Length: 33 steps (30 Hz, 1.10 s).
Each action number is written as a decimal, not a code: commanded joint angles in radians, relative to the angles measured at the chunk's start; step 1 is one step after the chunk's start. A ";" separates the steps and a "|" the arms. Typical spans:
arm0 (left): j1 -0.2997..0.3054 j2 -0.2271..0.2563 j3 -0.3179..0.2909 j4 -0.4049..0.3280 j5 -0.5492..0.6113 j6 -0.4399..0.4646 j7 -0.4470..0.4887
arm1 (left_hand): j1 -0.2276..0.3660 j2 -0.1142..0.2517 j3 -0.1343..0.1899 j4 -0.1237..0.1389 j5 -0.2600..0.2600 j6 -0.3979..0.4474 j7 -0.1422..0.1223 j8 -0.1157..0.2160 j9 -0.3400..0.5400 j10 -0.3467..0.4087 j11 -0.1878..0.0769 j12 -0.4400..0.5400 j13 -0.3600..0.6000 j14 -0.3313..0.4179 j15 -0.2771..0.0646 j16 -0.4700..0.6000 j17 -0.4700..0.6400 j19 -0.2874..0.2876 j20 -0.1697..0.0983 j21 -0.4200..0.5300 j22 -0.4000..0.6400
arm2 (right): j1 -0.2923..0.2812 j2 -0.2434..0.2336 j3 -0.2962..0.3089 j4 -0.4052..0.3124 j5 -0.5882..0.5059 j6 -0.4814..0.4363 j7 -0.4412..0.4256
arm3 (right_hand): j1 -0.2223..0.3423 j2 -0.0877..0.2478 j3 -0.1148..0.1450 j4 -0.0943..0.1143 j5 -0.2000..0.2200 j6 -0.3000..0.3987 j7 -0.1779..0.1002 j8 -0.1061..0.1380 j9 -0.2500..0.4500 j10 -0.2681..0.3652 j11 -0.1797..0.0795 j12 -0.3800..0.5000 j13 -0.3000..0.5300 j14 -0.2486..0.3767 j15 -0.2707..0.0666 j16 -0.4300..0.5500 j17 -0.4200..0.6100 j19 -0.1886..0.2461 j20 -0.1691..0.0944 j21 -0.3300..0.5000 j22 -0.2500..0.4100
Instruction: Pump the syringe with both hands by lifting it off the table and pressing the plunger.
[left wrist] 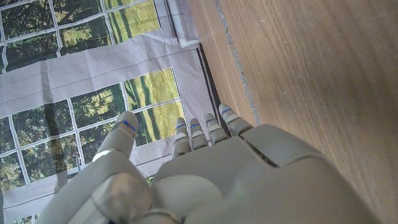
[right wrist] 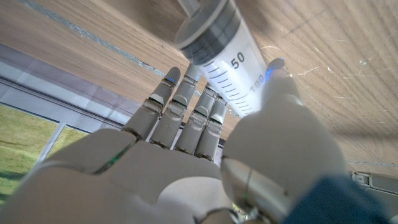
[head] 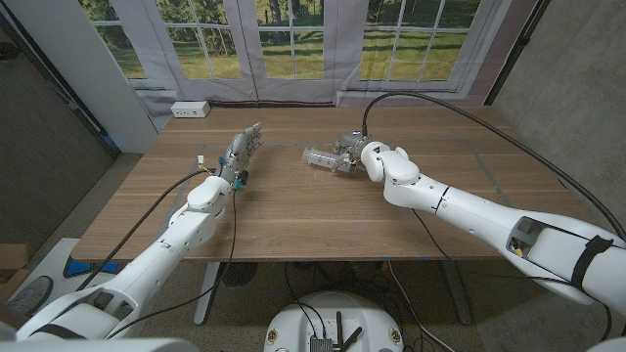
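Gripping the syringe, right hand near table's middle.

Syringe: tip end is cut off by the right wrist frame edge, lower barrel is hidden behind the right hand. In head view the syringe is partly covered by that hand; table contact cannot be judged. Left hand palm side is hidden; wrist is cropped.
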 commanded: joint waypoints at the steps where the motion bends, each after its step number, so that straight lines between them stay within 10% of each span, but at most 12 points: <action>1: 0.005 -0.003 -0.001 0.002 -0.008 -0.002 -0.004 | 0.004 0.014 -0.002 0.002 -0.003 0.004 0.009 0.005 0.001 -0.004 0.004 0.006 0.002 -0.006 -0.029 0.007 0.004 0.001 -0.007 0.002 0.003 | -0.011 0.003 -0.006 0.006 -0.009 -0.018 -0.001 | 0.191 0.171 0.004 -0.012 0.009 0.025 -0.045 -0.005 -0.001 -0.018 -0.001 -0.006 0.003 -0.014 -0.106 -0.006 0.002 -0.001 -0.118 -0.003 0.002; 33: 0.023 -0.001 -0.001 -0.019 -0.016 0.014 0.006 | 0.003 0.020 -0.005 0.005 -0.003 0.006 0.012 0.006 0.002 -0.002 0.003 0.007 0.002 -0.003 -0.029 0.008 0.004 0.002 -0.007 0.003 0.003 | 0.001 -0.012 -0.021 -0.007 -0.023 -0.012 0.056 | 0.177 0.133 -0.039 0.005 0.011 -0.136 -0.068 -0.038 -0.001 -0.212 0.015 -0.022 0.001 -0.175 -0.088 -0.017 -0.001 -0.039 -0.060 -0.013 0.002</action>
